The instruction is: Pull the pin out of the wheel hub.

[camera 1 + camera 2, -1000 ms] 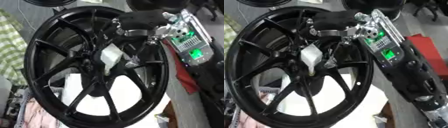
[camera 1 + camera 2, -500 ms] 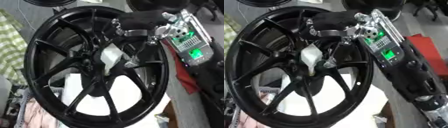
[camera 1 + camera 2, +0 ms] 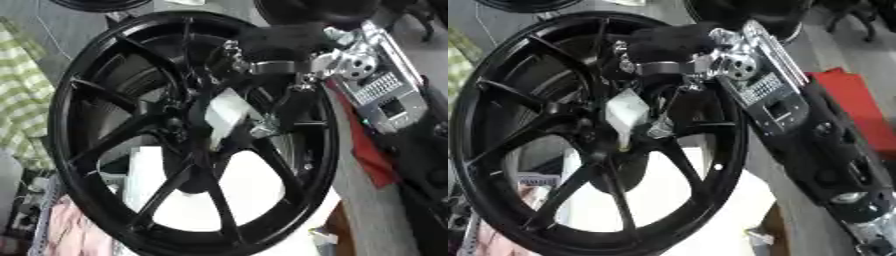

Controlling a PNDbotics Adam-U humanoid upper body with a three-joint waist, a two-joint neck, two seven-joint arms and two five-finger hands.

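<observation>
At the centre of both eye views stands a black multi-spoke wheel (image 3: 188,135), tilted so that its face leans toward the upper right. Its hub (image 3: 179,125) sits a little left of the middle, where the spokes meet. A pale, whitish piece (image 3: 226,116), thick and roughly cube-shaped, lies against the hub and narrows toward its lower end; whether this is the pin itself cannot be told.

The right hand (image 3: 667,47) enters from the upper right and reaches over the wheel's upper rim. Its black fingers (image 3: 645,42) are curled against the upper spokes, just above the pale piece, with silver joints showing behind them. Whether the fingers close on the piece or only rest beside it cannot be told. The forearm (image 3: 798,130) runs down to the lower right corner. The left hand appears in neither view.

A green checked cloth (image 3: 22,95) lies at the left edge, and a red object (image 3: 855,107) lies behind the forearm.
</observation>
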